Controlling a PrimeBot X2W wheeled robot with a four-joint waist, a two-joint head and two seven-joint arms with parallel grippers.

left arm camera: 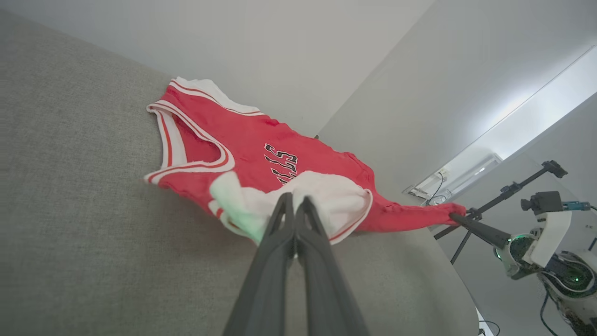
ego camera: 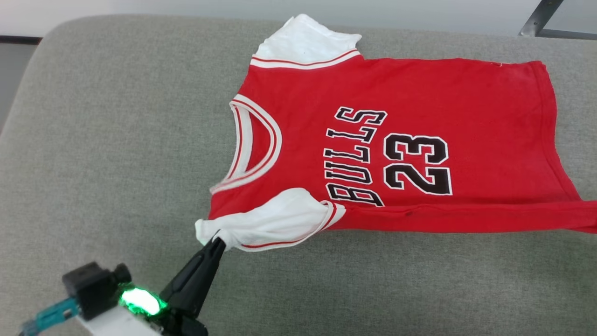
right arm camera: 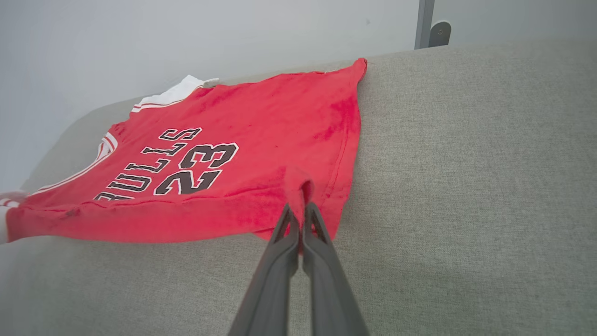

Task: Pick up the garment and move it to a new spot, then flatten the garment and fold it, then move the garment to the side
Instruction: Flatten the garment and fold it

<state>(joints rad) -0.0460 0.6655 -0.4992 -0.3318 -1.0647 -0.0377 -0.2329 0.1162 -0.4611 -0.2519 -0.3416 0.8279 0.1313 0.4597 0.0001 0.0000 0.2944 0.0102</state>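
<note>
The garment (ego camera: 489,116) lies spread, lettering up, on the grey bench (ego camera: 116,140). The left gripper (ego camera: 217,242) has its jaws clamped on the near white sleeve (ego camera: 275,219), the right gripper (right arm camera: 301,207) on the hem corner. Flattening probably needs the 2 grips drawn evenly apart.

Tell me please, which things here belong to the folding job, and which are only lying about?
Job: garment; left gripper, shut on its white sleeve; right gripper, shut on its red hem.
Lying about: tripod; metal bracket.
</note>
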